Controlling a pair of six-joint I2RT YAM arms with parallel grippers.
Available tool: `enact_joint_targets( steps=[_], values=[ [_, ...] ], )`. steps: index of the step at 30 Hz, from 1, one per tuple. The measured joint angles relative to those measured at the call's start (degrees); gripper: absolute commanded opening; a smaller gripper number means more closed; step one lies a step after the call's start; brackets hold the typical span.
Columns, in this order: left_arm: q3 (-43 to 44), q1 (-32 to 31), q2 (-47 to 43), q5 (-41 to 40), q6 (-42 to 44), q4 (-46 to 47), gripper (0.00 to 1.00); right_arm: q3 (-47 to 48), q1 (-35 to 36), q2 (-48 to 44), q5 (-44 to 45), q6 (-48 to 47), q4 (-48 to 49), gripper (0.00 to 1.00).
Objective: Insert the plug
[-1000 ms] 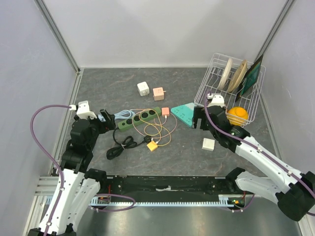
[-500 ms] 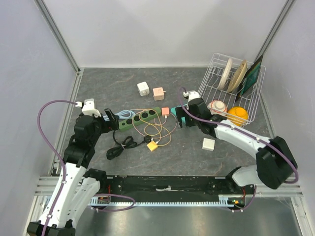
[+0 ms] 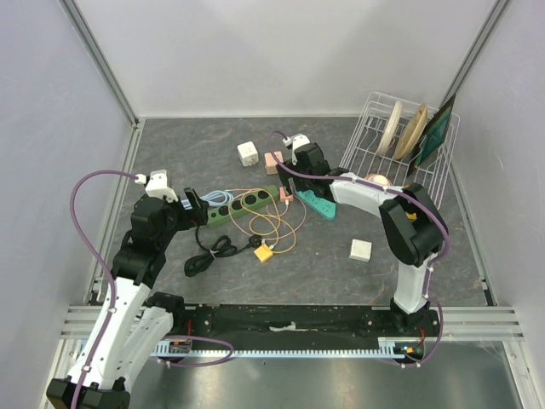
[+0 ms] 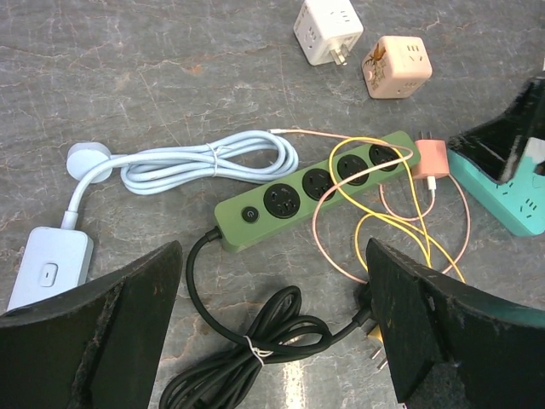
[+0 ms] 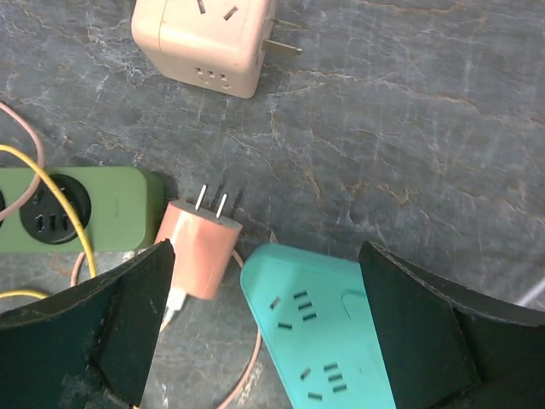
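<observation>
Hovering right pincer (image 5: 268, 317), fingers spread wide, empty, over pink plug (image 5: 197, 247). Plug lies flat on surface (image 5: 409, 128), prongs bare, between the end of green power strip (image 4: 319, 187) and teal power strip (image 5: 324, 332). Left pincer (image 4: 272, 328) also wide open, empty, above black cord (image 4: 247, 341).

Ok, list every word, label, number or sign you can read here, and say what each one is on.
No text can be read in any view.
Pink cube adapter: a brownish mark on one face, too blurred to read.
Pale blue box: a small symbol on its button, too small to make out.
Green power strip and teal power strip: only sockets and slots show, no lettering.
</observation>
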Motion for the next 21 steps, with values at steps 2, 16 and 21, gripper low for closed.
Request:
enact_joint_targets(
  steps=[2, 16, 21],
  values=[
    [0.00, 0.00, 0.00, 0.20, 0.00, 0.00, 0.95, 1.53, -0.52, 2.21, -1.31, -1.14, -0.07, 0.98],
    [0.00, 0.00, -1.09, 1.16, 0.07, 0.02, 0.95, -1.11, 0.04, 2.29, -15.76, -5.44, -3.85, 0.98],
    [0.00, 0.00, -1.25, 1.33, 0.11, 0.04, 0.95, -10.32, 4.83, -5.57, -18.29, -2.93, -6.86, 0.98]
  ],
)
